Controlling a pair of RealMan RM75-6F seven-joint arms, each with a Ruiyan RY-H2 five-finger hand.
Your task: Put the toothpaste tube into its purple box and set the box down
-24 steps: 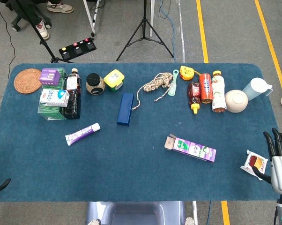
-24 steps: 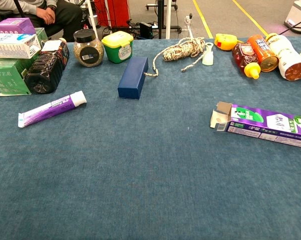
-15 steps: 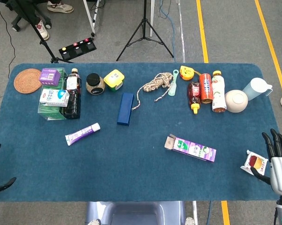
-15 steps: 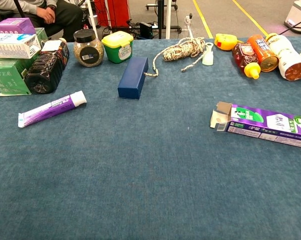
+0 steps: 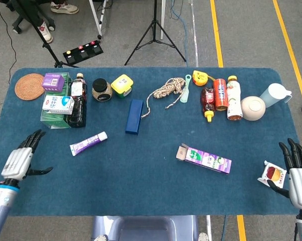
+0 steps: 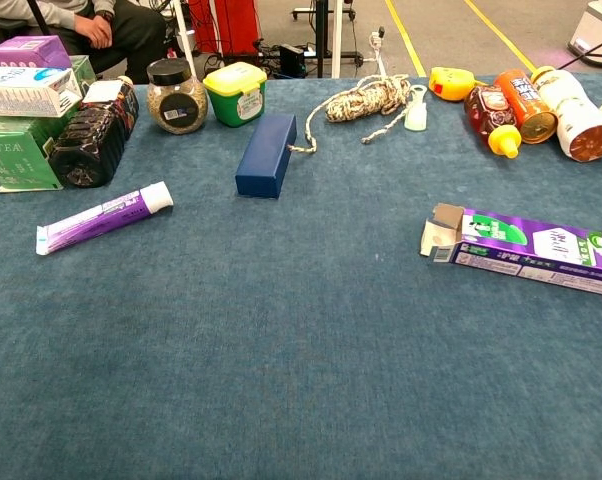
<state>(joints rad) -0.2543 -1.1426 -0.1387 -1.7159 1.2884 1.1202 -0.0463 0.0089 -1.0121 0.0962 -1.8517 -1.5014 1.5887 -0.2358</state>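
A purple-and-white toothpaste tube (image 5: 88, 143) (image 6: 103, 216) lies flat on the blue table, left of centre, its white cap pointing right. The purple box (image 5: 204, 158) (image 6: 526, 250) lies flat right of centre with its left end flap open. My left hand (image 5: 20, 159) hovers open over the table's left front area, well left of the tube, fingers spread. Open too, my right hand (image 5: 297, 168) is at the table's right front corner, far right of the box. Only the head view shows the hands.
A dark blue case (image 5: 134, 116) lies between tube and box. Stacked cartons (image 5: 55, 100), a dark bottle (image 5: 78, 103) and jars (image 5: 102, 90) stand back left. A rope (image 5: 167, 90), bottles (image 5: 220, 95), a bowl (image 5: 253, 108) and a jug (image 5: 275, 95) are back right. A small packet (image 5: 272, 174) lies by my right hand.
My left hand has lowered at the table's front-left edge and moved in over the table, fingers spread. The right hand has barely shifted. Tube and box have not moved.
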